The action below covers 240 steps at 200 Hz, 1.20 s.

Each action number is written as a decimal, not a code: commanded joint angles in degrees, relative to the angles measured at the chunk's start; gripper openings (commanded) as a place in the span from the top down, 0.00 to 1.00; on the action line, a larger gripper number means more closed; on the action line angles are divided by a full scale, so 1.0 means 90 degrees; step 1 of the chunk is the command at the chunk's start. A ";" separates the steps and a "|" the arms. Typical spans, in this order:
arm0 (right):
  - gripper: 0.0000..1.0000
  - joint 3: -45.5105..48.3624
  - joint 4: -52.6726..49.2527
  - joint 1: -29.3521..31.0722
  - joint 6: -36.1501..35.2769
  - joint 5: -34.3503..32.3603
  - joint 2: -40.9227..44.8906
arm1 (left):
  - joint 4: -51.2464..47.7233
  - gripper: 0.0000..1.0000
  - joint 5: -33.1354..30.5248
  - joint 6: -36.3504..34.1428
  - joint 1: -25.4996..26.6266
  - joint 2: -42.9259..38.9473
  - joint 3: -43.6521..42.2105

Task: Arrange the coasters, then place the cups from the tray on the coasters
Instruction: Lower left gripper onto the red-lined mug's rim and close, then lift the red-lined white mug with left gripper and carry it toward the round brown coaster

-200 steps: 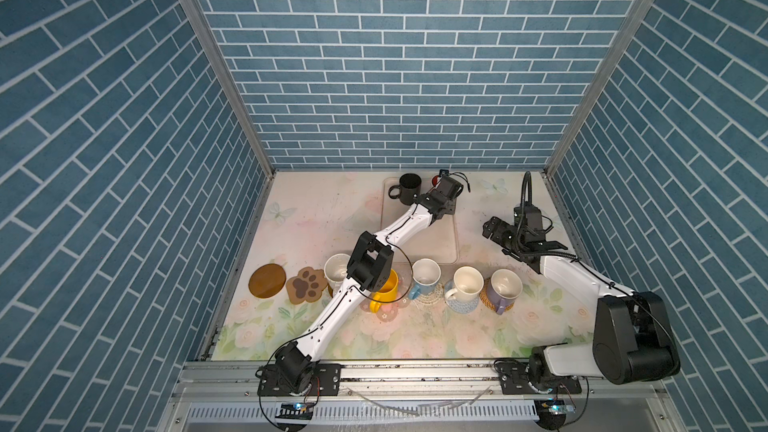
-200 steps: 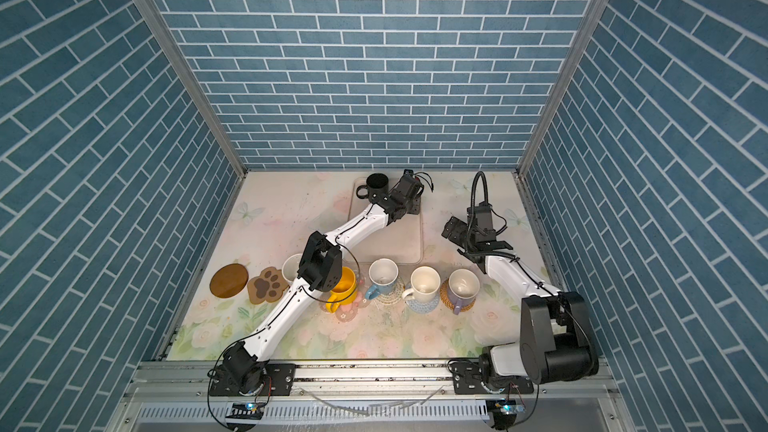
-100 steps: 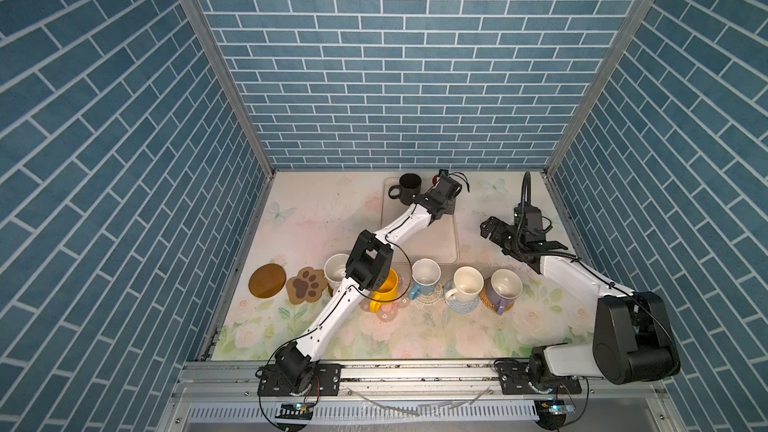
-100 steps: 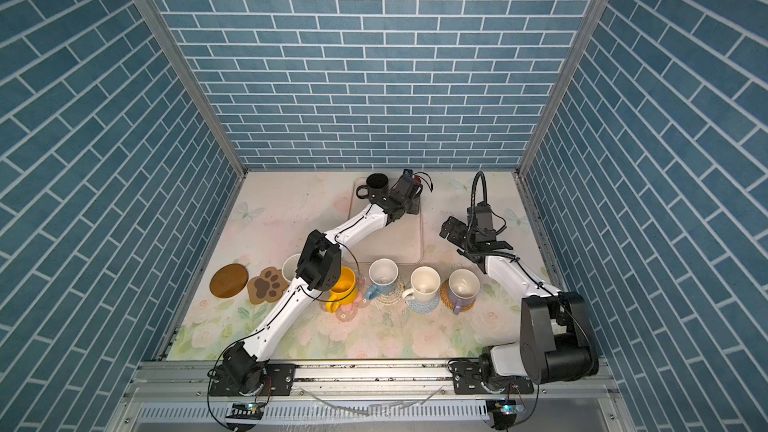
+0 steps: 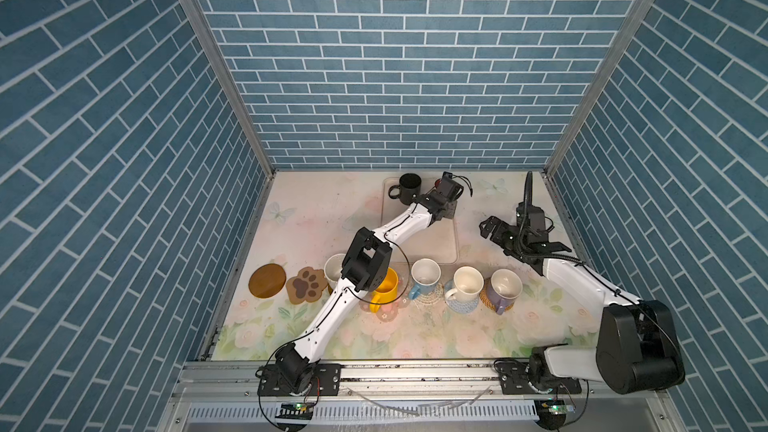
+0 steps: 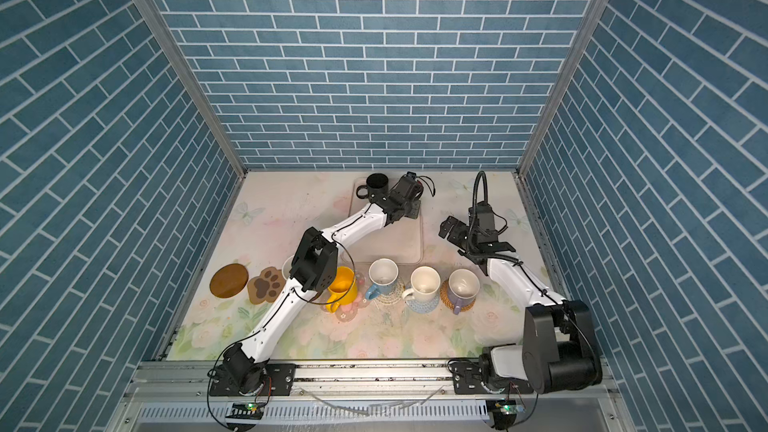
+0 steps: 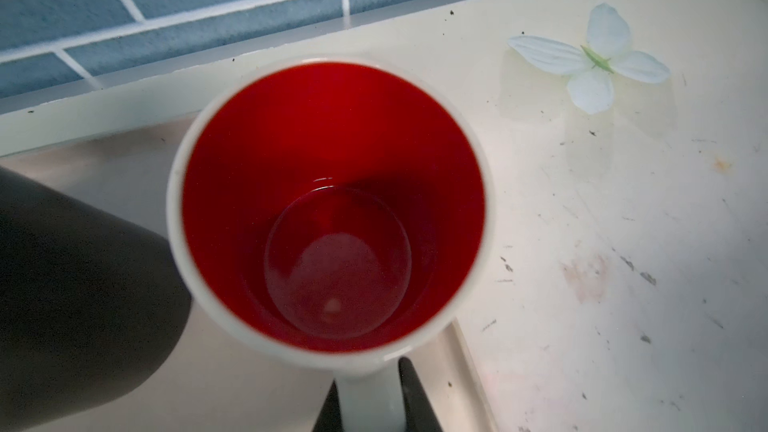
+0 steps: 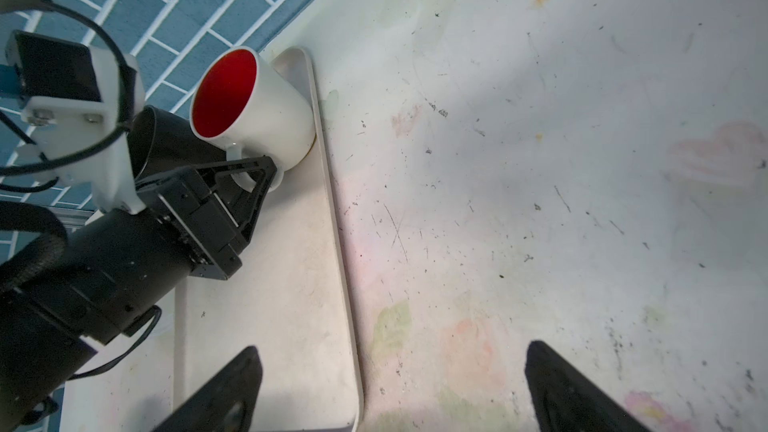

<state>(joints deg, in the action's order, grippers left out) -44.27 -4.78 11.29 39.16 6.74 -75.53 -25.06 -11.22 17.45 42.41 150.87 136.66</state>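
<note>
On the tray (image 5: 432, 238) stand a black cup (image 5: 409, 187) and a white cup with a red inside (image 7: 332, 201). My left gripper (image 7: 370, 401) is shut on the white cup's handle (image 8: 249, 178); that cup leans against the tray's rim. To the tray's right my right gripper (image 8: 390, 359) hangs open and empty, over the bare table. Along the front, the yellow cup (image 5: 384, 286), light blue cup (image 5: 424, 276), cream cup (image 5: 467, 282) and lavender cup (image 5: 505, 288) sit on coasters. The brown disc (image 5: 267, 280) and paw coaster (image 5: 306, 284) are bare.
Another cream cup (image 5: 334, 268) stands half hidden behind my left arm's elbow (image 5: 365, 259). Blue brick walls close in the floral table (image 5: 316, 209) at the back and on both sides. A metal rail (image 5: 415, 371) runs along the front.
My left gripper's jaws have closed onto the white cup's handle. My right gripper has opened a little wider and barely shifted.
</note>
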 commanded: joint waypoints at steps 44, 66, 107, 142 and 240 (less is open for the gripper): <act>0.01 0.0103 -0.0613 -0.0014 -0.0189 -0.0039 0.0672 | 0.0669 1.00 -0.0117 -0.0370 0.0194 -0.1190 -0.0761; 0.01 0.0073 -0.0734 -0.0014 -0.0200 0.0039 0.0684 | 0.0847 1.00 -0.0157 -0.0371 0.0218 -0.1550 -0.1118; 0.01 0.0076 -0.0647 -0.0014 -0.0178 0.0098 0.0799 | 0.1037 1.00 -0.0271 -0.0489 0.0239 -0.2376 -0.1870; 0.01 -0.0213 -0.0616 -0.0014 -0.0220 0.0415 0.0478 | 0.1153 1.00 -0.0392 -0.0572 0.0212 -0.3193 -0.2636; 0.01 -0.0672 -0.0068 0.0077 -0.0132 0.0756 -0.0164 | 0.0927 1.00 -0.0820 -0.0202 -0.0241 -0.5565 -0.5030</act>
<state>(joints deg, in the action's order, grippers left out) -47.03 -7.97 11.42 38.54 12.71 -75.50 -18.87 -14.87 14.46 41.82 106.50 94.28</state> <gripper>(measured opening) 0.989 0.182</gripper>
